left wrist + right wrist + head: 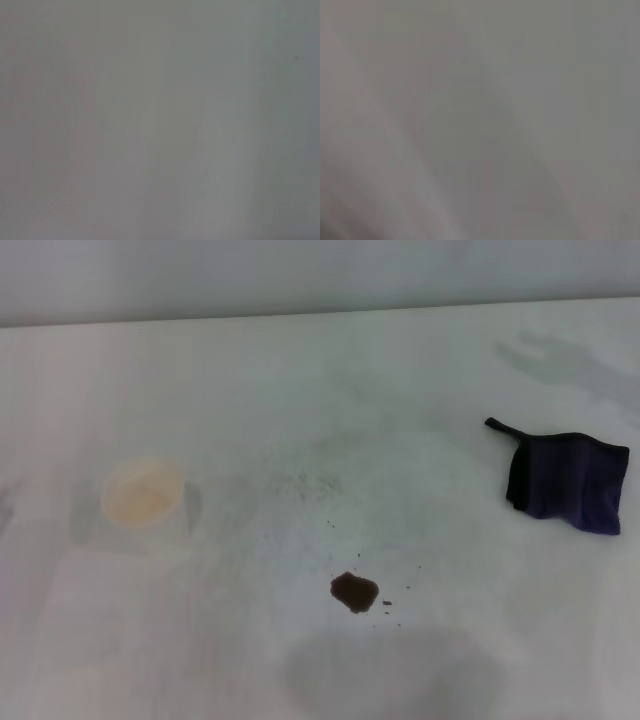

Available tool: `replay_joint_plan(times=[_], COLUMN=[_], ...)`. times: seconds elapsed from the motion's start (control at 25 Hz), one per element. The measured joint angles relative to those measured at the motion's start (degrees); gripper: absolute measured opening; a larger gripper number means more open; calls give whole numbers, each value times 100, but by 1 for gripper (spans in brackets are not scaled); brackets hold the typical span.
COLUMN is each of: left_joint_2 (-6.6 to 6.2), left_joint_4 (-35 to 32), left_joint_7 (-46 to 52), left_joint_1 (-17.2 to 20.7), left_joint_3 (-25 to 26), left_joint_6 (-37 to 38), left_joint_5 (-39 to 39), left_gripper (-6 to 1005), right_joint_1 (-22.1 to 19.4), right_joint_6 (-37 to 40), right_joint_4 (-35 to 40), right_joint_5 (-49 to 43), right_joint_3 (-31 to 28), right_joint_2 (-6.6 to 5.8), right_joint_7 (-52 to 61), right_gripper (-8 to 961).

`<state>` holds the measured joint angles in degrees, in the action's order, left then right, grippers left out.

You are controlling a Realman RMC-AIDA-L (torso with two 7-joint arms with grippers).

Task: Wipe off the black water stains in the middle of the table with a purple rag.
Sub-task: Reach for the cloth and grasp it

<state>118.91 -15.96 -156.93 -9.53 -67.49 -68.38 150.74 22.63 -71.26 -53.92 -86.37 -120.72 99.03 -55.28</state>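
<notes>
- The stain (354,591) sat as a dark blotch near the middle of the white counter (300,370), toward the near edge, with a few tiny specks scattered around it.
- The rag (567,481) lay flat well off to the right of the stain, its thin black loop tail pointing away toward the far left of the cloth.
- A pale cup (144,494) stood well to the left, clear of both the stain and the rag.
- Neither gripper appeared in the head view, and the two wrist views showed only a blank grey surface, so whether either gripper was wide, narrow or holding anything could not be told.
- The step in hand looked to be fetching the rag, since it lay untouched and the stain was unwiped.
- The right arm seemed the natural choice, the rag being on its side.
- A good grasp would likely pinch the body of the cloth from above, not the loop tail, so that enough fabric bunches under the gripper to press on the counter.
- The wipe should probably cover the specks as well as the blotch, with several passes.
- Hard to make out: whether the stain was wet or dried, the cup's contents, and the source of the soft grey shadow on the near counter.
</notes>
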Motion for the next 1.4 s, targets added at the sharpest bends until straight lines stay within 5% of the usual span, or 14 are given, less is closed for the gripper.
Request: replay_joint_plan(times=[0.32,0.48,0.76,1.08,1.4], left_joint_2=[1,1,1,1,1], left_joint_4=[-6,-12,-13,-9,-10], left_joint_7=[-133,-214,-275,-308,-364], left_joint_1=[-12,-65,-227,-225,-295], left_joint_3=[140,142,148,149,148], left_joint_6=[-4,-4,-3,-7,20], left_joint_5=[1,1,1,0,-1], left_gripper=[865,865,864,863,863], right_joint_1=[428,1049,1709,1712,1273], right_joint_6=[-626,-1454,-2242,-2354,-1942], right_joint_4=[-2410,-2584,-2605,-2168,-1748], right_joint_5=[-3720,-5115,-7646,-7973,-7947], right_joint_3=[-386,-362,-168,529,989], right_joint_2=[672,848,1548,1606,1618], right_joint_7=[2214,2662,2727,3218,3665], right_gripper=[639,637,633,615,596])
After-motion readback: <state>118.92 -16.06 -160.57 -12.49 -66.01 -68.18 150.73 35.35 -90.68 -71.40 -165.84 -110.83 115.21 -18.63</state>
